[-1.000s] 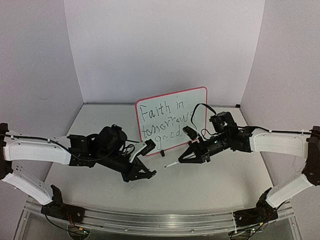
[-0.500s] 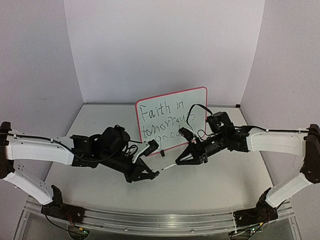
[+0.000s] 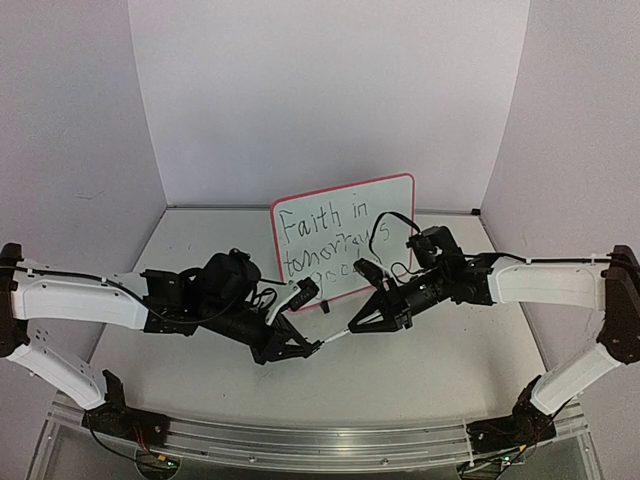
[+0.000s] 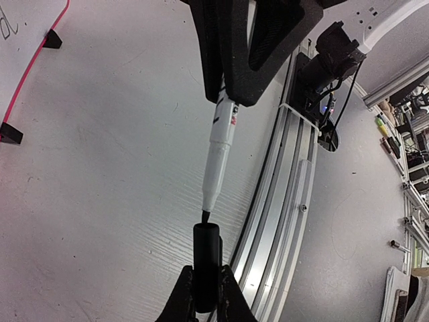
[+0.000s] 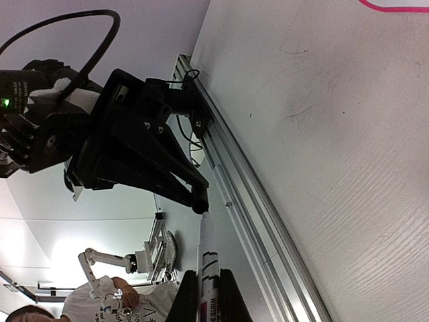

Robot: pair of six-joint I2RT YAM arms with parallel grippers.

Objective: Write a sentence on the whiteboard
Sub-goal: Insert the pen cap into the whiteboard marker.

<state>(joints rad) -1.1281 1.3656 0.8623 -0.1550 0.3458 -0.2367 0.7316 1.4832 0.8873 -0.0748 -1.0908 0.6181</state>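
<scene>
The whiteboard [image 3: 345,235], red-framed, stands upright at the back centre on black feet [image 4: 10,132]. The sentence [image 3: 325,245] fills it in three dark handwritten lines. In front of it my two grippers meet tip to tip above the table. My left gripper [image 3: 305,347] [image 4: 206,275] is shut on a black marker cap [image 4: 207,261], open end facing the right arm. My right gripper [image 3: 372,320] [image 5: 208,275] is shut on a white marker [image 5: 208,255] [image 4: 220,151]. Its dark tip sits right at the cap's mouth [image 5: 200,200]; whether it is inside I cannot tell.
An aluminium rail [image 3: 300,440] runs along the table's near edge under both arm bases. White walls close in the back and both sides. Beyond the rail, the right wrist view shows a person [image 5: 107,302] and other equipment.
Both grippers have moved towards each other. The gap between the marker tip and the cap has closed, and the tip now reaches the cap's mouth.
</scene>
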